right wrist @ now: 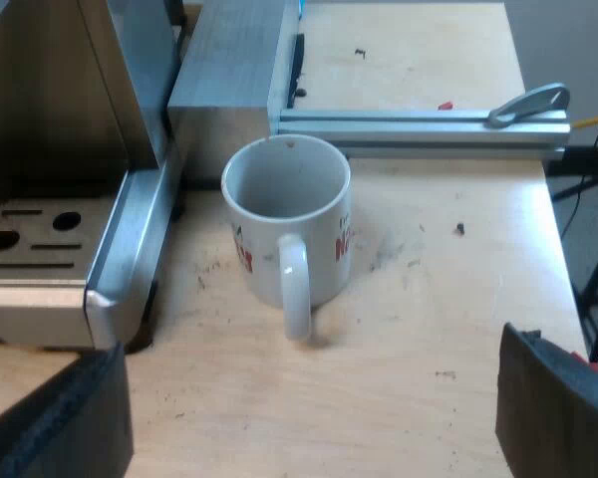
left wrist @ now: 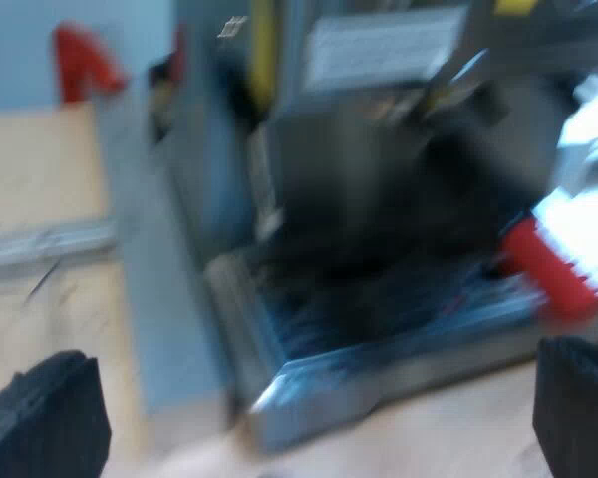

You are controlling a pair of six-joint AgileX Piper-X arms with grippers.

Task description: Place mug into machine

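Holds the left gripper (left wrist: 309, 428) wide open with nothing in it. Hangs over the wooden table (left wrist: 40, 179), facing the front of the espresso machine (left wrist: 379, 199). Shows the drip tray (left wrist: 399, 319) and the red end (left wrist: 548, 264) of the holder's handle at the machine's front. Holds the right gripper (right wrist: 309, 428) wide open too, with nothing in it. Faces the mug (right wrist: 287, 214), white with red letters, upright on the table, just beside the machine's drip tray, not yet inside. Points the mug's handle (right wrist: 295, 294) toward the gripper. Finds a metal rail (right wrist: 419, 124) just behind the mug.
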